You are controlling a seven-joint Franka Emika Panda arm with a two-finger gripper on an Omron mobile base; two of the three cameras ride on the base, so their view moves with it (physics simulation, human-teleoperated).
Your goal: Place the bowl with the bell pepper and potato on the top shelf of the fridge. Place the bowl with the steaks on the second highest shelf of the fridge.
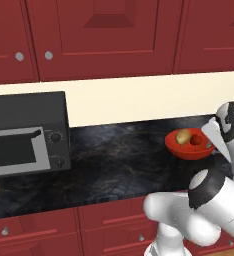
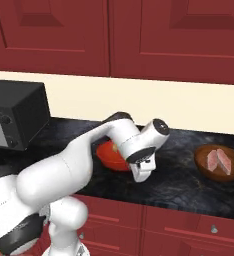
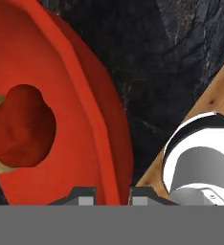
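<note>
Potato beside bell pepper in bowl.

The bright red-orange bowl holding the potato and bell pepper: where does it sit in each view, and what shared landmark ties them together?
Left base view: bright red-orange bowl at right of centre, beside the white arm.
Right base view: at centre, mostly hidden behind the arm, red side showing.
Hand view: fills the left half, its rim running down between the finger tips of the gripper.
Shared landmark: dark marbled stone counter under the bowl.

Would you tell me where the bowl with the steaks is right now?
The brown bowl with the steaks sits on the dark counter at the right of the right base view, apart from the red bowl.
</note>
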